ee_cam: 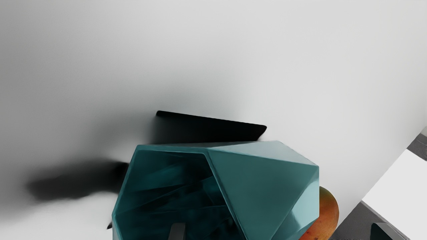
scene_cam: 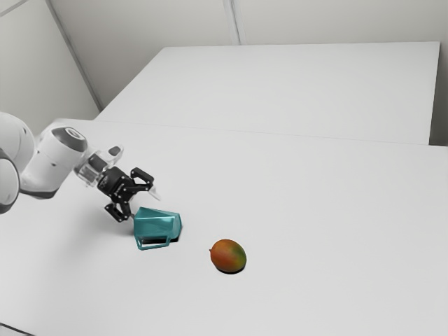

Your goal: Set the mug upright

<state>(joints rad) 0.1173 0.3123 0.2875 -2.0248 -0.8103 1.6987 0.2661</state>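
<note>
- The glossy teal, faceted mug (scene_cam: 157,224) lies on its side on the white table (scene_cam: 315,189), mouth towards nine o'clock in the exterior view, angular handle (scene_cam: 155,246) at six.
- The black two-finger gripper (scene_cam: 139,201) stands open at its ten o'clock, holding nothing.
- Probably light, stiff, perhaps brittle; smooth facets could slip.
- Best hold: pinch the rim's wall, one finger inside, squeezing gently.

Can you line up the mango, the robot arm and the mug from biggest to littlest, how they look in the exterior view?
Biggest: robot arm
Middle: mug
Littlest: mango
</note>
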